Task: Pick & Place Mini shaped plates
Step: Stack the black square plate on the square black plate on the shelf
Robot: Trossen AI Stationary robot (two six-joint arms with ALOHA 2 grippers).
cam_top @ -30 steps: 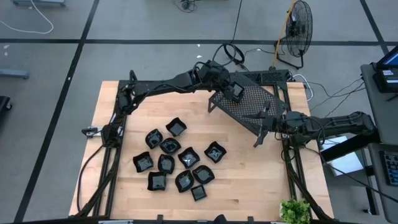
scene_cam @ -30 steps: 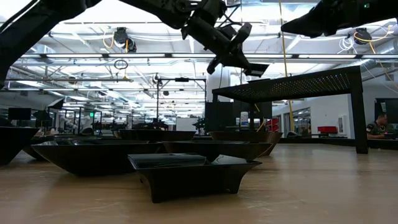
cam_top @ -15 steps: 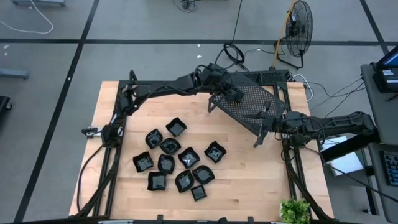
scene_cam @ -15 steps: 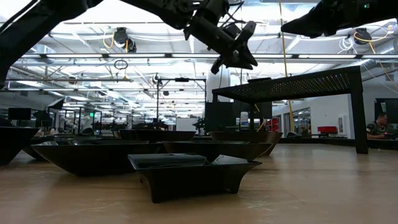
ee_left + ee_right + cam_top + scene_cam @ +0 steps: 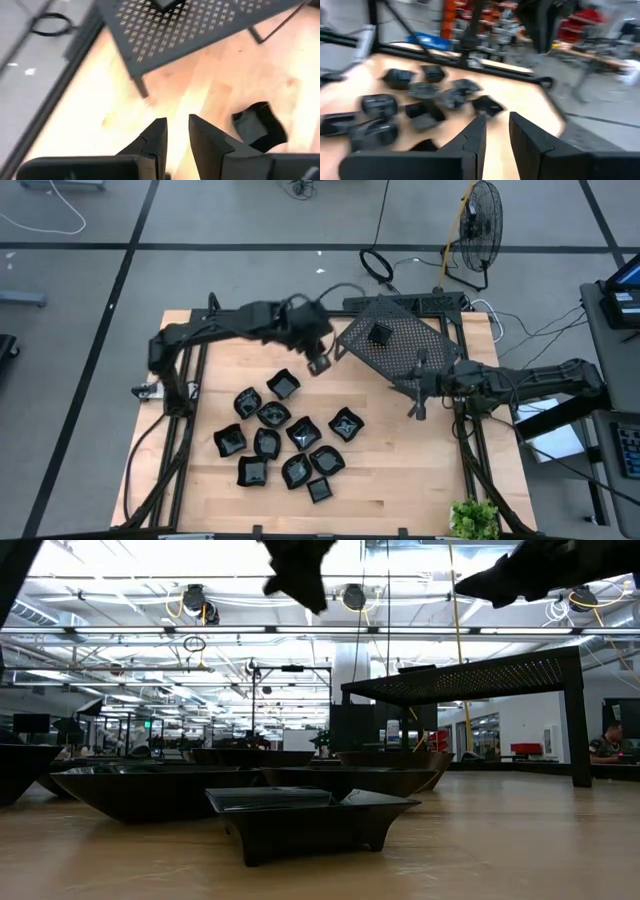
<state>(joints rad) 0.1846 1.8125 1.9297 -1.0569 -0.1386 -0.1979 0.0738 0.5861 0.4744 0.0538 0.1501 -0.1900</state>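
- Small glossy black mini shaped plates (image 5: 285, 440) sit bunched on the wooden table (image 5: 400, 460); one's on the black perforated metal rack (image 5: 420, 355).
- Probably light, stiff, slippery, so pinch a raised rim.
- Left gripper (image 5: 176, 136): narrow gap, empty, near the rack.
- Right gripper (image 5: 495, 131): same, empty, beside the rack.

Eleven small glossy black mini shaped plates (image 5: 285, 435) are seen clustered upright on the counter, left of its centre, rims raised, lying close together, several touching. Square, wavy-edged and leaf-like outlines can be made out among them. One further plate (image 5: 380, 333), small and squarish, is set apart on top of the perforated rack (image 5: 415, 355) at the far right.
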